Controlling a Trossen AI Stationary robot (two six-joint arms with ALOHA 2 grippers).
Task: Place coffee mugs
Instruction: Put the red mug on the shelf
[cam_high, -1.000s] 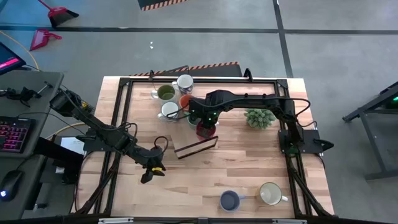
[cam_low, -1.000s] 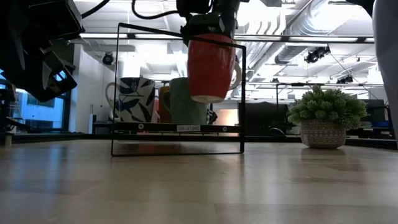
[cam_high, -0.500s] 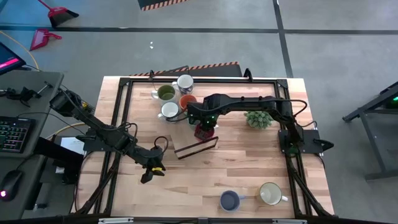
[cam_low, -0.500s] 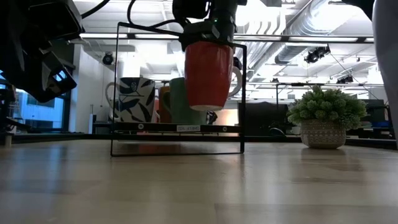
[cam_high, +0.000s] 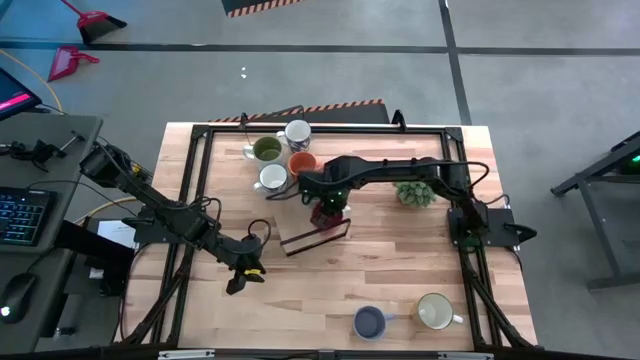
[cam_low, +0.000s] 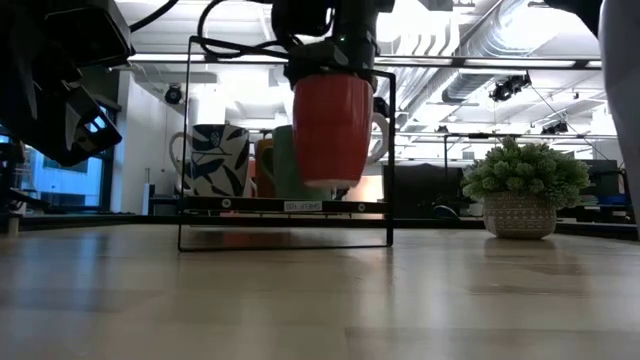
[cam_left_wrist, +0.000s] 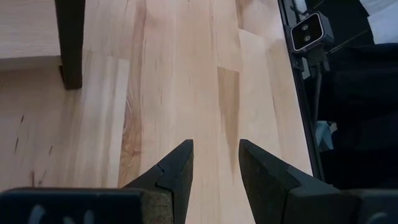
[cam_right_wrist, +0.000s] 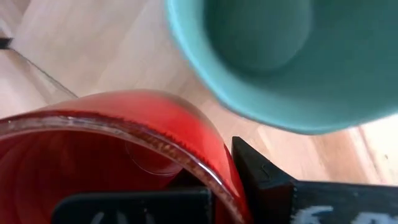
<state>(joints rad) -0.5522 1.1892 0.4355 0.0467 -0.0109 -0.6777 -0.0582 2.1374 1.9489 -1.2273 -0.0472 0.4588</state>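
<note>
While the left gripper (cam_high: 243, 275) hangs over bare wood at lower left of centre in the high view, its fingers (cam_left_wrist: 176, 171) stand apart with nothing between them. Nearest the front edge of the table (cam_high: 300, 310), at the bottom of that frame, sit a blue mug (cam_high: 369, 322) and a cream mug (cam_high: 434, 312), side by side, well apart from the rest.

Mid-frame: right gripper (cam_high: 325, 205) is clenched on the rim of the red mug (cam_low: 332, 125), which hangs upright in the air, clear of the tabletop in the low view, behind the black wire frame (cam_low: 287, 140). Right wrist view: teal mug (cam_right_wrist: 273, 56) just beyond the red one.

Farther back, upper centre of the high view: a white mug (cam_high: 272, 178), an orange mug (cam_high: 301, 162), an olive green mug (cam_high: 266, 150) and another white mug (cam_high: 297, 132), clustered close together. Potted plant (cam_high: 415, 192) to the right of them, partly under the right arm.
</note>
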